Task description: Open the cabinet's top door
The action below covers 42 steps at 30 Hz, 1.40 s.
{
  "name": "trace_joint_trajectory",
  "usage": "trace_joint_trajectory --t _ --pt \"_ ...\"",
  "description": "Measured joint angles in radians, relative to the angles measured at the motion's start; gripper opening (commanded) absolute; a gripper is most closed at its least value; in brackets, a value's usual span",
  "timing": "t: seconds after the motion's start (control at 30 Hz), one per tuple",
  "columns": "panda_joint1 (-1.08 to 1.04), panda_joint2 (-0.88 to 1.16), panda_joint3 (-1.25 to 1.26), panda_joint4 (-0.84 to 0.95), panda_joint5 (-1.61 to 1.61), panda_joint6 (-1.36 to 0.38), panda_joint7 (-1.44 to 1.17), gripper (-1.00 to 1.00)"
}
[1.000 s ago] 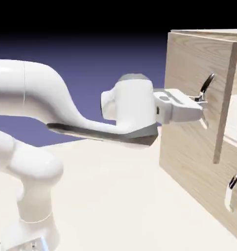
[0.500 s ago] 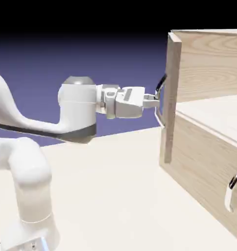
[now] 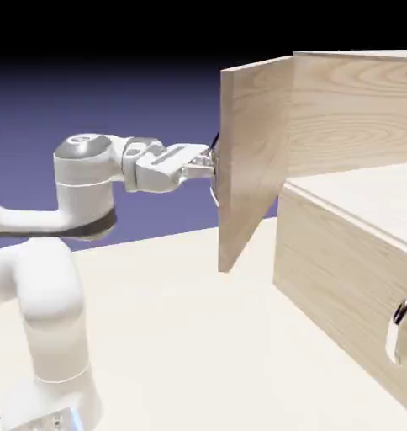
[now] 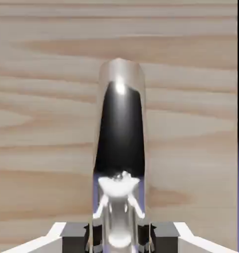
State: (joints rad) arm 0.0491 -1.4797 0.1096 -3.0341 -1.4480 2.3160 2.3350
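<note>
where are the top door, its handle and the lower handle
top door (image 3: 259, 147): exterior view, its flat wood face
top door's handle (image 4: 120, 131): hand view, its dark middle
lower handle (image 3: 393, 338): exterior view, its pale lower part

the pale tabletop (image 3: 173, 353) carries the robot's base (image 3: 54, 404) and the wooden cabinet (image 3: 341, 295).

Top door (image 3: 256, 160) swung wide, sticks out toward the arm, blocks passage on its side. Open room over the lower cabinet's top (image 3: 358, 198), right of the door in the exterior view. Lower handle (image 3: 396, 332) juts from the front panel. Bare table (image 3: 182, 337) between robot base and cabinet, free to pass low, probably.
</note>
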Motion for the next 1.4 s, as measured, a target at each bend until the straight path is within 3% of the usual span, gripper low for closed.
trace_joint_trajectory --t 0.3,0.6,0.93,1.4 --pt "0.108 -0.04 0.326 0.029 0.349 -0.276 -0.06 -1.0" --pt "0.093 0.063 0.652 0.199 0.642 -0.566 -0.049 -1.0" --pt "-0.152 0.19 0.958 0.551 0.872 -0.891 -0.044 -1.0" --pt "-0.571 0.213 1.196 1.059 1.001 -1.247 -0.106 -1.0"
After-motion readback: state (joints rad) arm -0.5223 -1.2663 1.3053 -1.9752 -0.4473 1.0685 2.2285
